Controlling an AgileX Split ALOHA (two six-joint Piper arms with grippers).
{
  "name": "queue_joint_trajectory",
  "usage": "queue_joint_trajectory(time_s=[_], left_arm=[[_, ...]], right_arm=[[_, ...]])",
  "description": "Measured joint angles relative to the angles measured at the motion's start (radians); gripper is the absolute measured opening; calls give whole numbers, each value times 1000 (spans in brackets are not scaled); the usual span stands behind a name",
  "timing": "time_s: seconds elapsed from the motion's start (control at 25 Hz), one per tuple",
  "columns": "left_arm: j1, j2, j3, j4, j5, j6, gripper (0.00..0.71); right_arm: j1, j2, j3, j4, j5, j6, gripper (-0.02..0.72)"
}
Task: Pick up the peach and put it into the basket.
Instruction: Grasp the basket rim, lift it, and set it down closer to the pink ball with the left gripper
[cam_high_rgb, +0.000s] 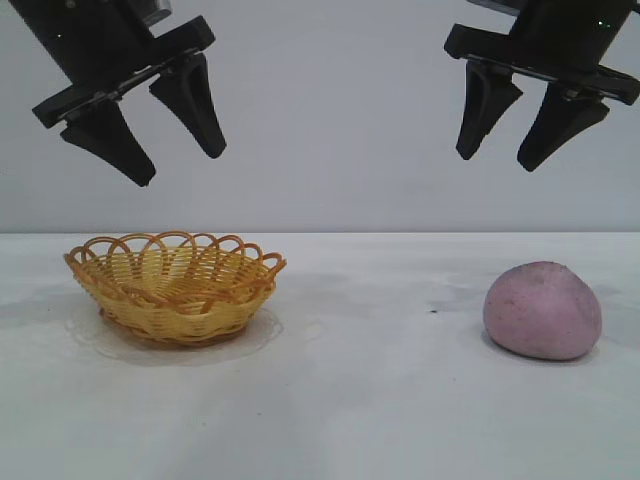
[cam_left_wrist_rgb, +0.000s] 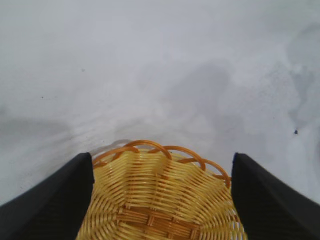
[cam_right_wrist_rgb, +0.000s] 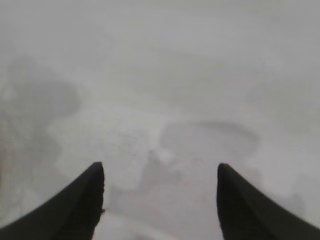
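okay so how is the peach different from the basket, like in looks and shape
The peach is a solid, rounded, dull pink-mauve lump; the basket is an open, shallow, yellow woven bowl with an orange looped rim. The basket is wider than the peach. The basket sits under the left pincer; the peach sits under the right pincer. Both rest on the white table, untouched, with both pincers open above.

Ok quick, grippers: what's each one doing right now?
Left gripper: open, empty, raised above the basket.
Right gripper: open, empty, raised above the peach.
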Motion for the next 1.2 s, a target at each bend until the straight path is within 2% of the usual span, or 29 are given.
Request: queue_joint_trajectory(time_s=[0.56,1.08,1.2], left_arm=[[0,0,0,22,0,0,505],[0,0,-2,339,74,0,505],[0,15,-43,394,131,0,505]], right_arm=[[0,0,0,0,0,0,415],[0,0,0,0,0,0,415],[0,0,0,0,3,0,415]])
